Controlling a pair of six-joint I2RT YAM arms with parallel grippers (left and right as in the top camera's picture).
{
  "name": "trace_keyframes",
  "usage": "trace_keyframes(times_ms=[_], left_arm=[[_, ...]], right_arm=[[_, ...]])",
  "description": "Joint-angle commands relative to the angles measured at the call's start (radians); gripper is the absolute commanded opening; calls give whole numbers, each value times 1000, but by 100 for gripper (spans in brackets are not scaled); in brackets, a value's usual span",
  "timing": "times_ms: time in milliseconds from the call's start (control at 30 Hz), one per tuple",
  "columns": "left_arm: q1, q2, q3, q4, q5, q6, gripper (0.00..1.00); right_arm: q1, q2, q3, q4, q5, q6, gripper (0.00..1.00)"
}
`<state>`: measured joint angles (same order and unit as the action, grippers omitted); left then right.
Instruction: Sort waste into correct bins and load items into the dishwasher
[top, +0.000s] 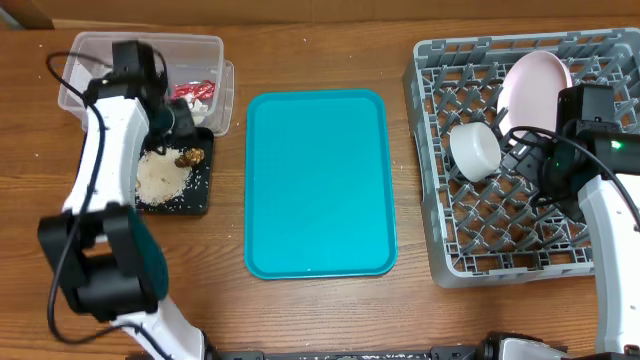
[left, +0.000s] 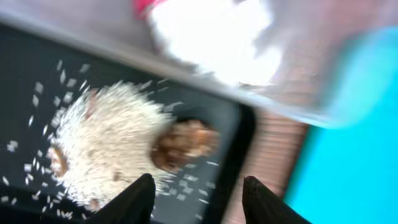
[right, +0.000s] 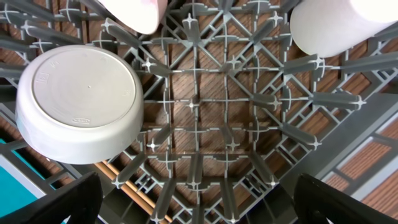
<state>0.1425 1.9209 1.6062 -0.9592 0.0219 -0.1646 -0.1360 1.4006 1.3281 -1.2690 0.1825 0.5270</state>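
My left gripper (left: 199, 200) is half open and closing over the back part of the black tray (left: 31, 62), nothing between its fingers. In that bin lie a heap of white rice grains (left: 106, 143) and a brown food lump (left: 183, 144). The clear tub (top: 100, 55) behind it holds the white tissue wad (left: 211, 37) and the red-and-white wrapper (top: 195, 92). Over the grey dish rack (top: 455, 255), my right gripper (right: 199, 208) is wide open and empty. An upturned bowl (right: 78, 102), a pink plate (top: 535, 85) and another white dish (right: 339, 25) stand in the rack. Wooden chopsticks (right: 130, 190) lie low among the pegs.
The teal serving tray (top: 318, 180) lies bare in the middle of the wooden table, between the bins and the rack. The left arm's base stands at the front left, and the right arm reaches in from the right edge.
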Motion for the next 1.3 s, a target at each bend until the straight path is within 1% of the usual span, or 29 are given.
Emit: trace_keyframes(times_ms=[0,33,67,100,167,367,567,633,700,833,867,967,1100,1133,1167,1267], left_arm=[[-103,-148,51,-58,182,203,34],[-147,-159,51,-100,192,241,10],[-196,-159,51,-149,189,272,4],[-257,-153,44,-204,188,312,4],[-348,-147,19,-249,188,322,4],[-673,-143,-151,-256,189,345,4],[-890,-143,-270,-312,268,341,4],[-956,-143,-311,-317,267,304,4],[-982,-143,-347,-309,267,283,4],[-987,-143,-420,-274,267,264,4],[-987,-143,-458,-266,275,261,4],[-987,-143,-494,-243,327,261,4],[-987,-143,-533,-202,326,245,4],[-986,-143,-543,-183,313,225,4],[-985,-143,-552,-159,282,181,4],[-985,-143,-554,-153,283,180,5]], right_arm=[[-2,-18,2,7,-4,-11,100],[-2,-18,2,6,-4,-11,100],[-2,-18,2,6,-4,-11,100],[-2,-18,2,6,-4,-12,100],[-2,-18,2,6,-4,-11,100],[-2,-18,2,6,-4,-12,100],[-2,-18,2,6,-4,-12,100],[-2,-18,2,6,-4,-12,100],[-2,-18,2,6,-4,-12,100],[-2,-18,2,6,-4,-12,100],[-2,-18,2,6,-4,-11,100],[-2,-18,2,6,-5,-11,100],[-2,-18,2,2,-5,-11,100],[-2,-18,2,2,-5,-12,100],[-2,-18,2,2,-5,-11,100],[-2,-18,2,2,-5,-11,100]])
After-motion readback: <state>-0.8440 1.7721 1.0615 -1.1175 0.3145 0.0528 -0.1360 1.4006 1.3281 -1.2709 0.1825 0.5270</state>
